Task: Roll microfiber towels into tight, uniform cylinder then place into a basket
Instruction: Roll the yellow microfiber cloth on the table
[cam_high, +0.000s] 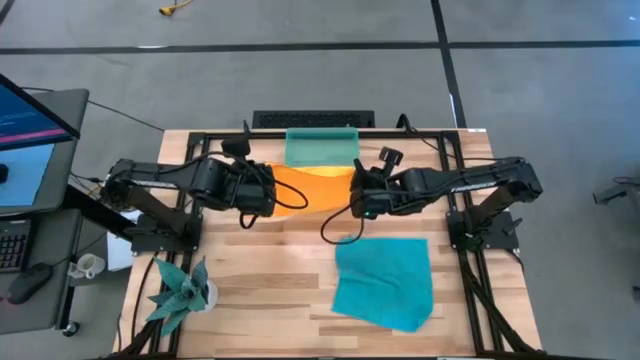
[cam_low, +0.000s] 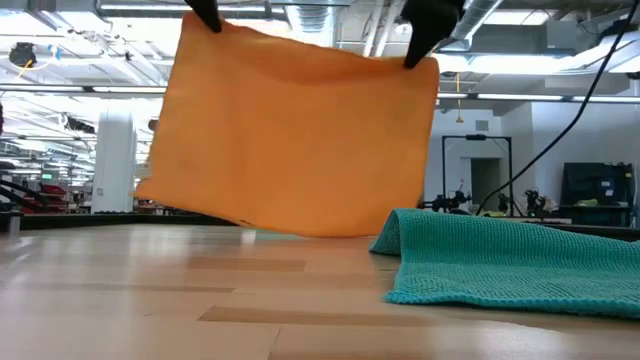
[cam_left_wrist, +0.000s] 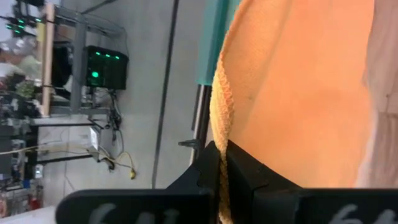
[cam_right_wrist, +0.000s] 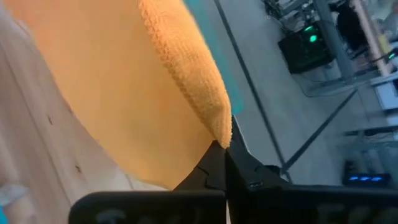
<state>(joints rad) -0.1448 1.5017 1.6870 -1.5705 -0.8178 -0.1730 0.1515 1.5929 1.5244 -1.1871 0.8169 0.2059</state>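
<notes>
Nearest the front edge of the table (cam_high: 290, 300) lies the teal towel (cam_high: 384, 282), slumped flat with one corner rumpled up — it waits its turn, well apart from both arms, and in the low view its raised fold sits in the foreground at the right. A spiky teal plant (cam_high: 180, 290) stands at the front left corner, clear of the work. Further in, the orange towel (cam_low: 290, 130) hangs in the air as a broad sheet, held up by its two upper corners so that its lower edge drops toward the wood; judging by the task, it is being lifted and spread taut so that it can be laid out square before rolling. The left gripper (cam_high: 262, 196) is pressed together on one upper corner: its wrist view shows the hemmed edge of the cloth running down into the slot between the two dark fingers (cam_left_wrist: 239, 177), with no gap around it. The right gripper (cam_high: 358, 200) pinches the opposite corner in the same manner — the folded tip of the orange cloth ends just where its fingers (cam_right_wrist: 214, 165) meet. The two arms reach in from either side and face each other across the sheet. Farthest back, at the rear edge, the sea-green basket (cam_high: 321, 146) stands behind the orange towel, with nothing visible in it yet.
</notes>
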